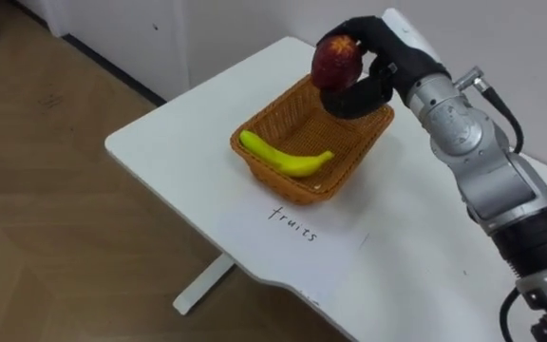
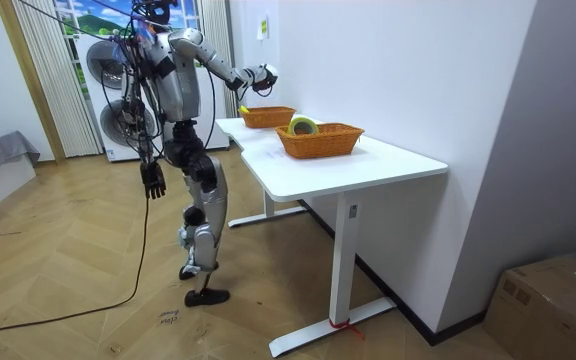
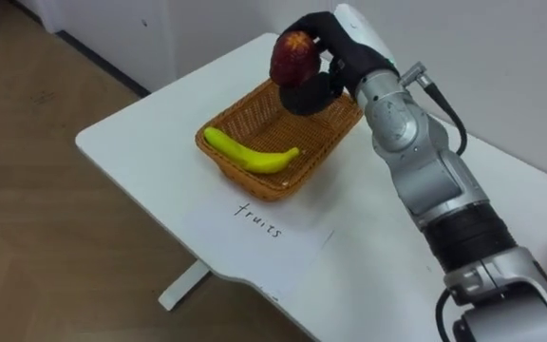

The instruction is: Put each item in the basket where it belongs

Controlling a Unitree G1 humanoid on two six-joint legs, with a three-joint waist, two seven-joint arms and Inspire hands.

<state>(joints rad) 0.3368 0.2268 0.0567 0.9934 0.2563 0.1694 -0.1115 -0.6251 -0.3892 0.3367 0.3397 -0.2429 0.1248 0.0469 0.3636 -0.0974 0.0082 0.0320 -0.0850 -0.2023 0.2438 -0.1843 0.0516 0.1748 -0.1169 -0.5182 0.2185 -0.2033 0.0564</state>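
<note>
- Holding a red apple (image 1: 336, 61) in my right hand (image 1: 378, 68), fingers and thumb wrapped round it, above the fruit basket (image 1: 364, 152).
- The basket stands toward the bench's (image 1: 179, 161) left end, with a paper label (image 1: 292, 228) between it and the front edge. A banana (image 1: 283, 157) already lies inside.
- My left hand (image 2: 152, 180) hangs at my side, away from the bench; it is open.
- The room view has a second basket (image 2: 320, 140) farther along the bench, holding a roll of tape (image 2: 303, 124).
- The apple hangs over the basket's inside, within its rims. Released here, I judge it would fall into the basket.
- Risk: dropped from this height, it may bounce out or bruise the banana, so lowering first seems wise.
</note>
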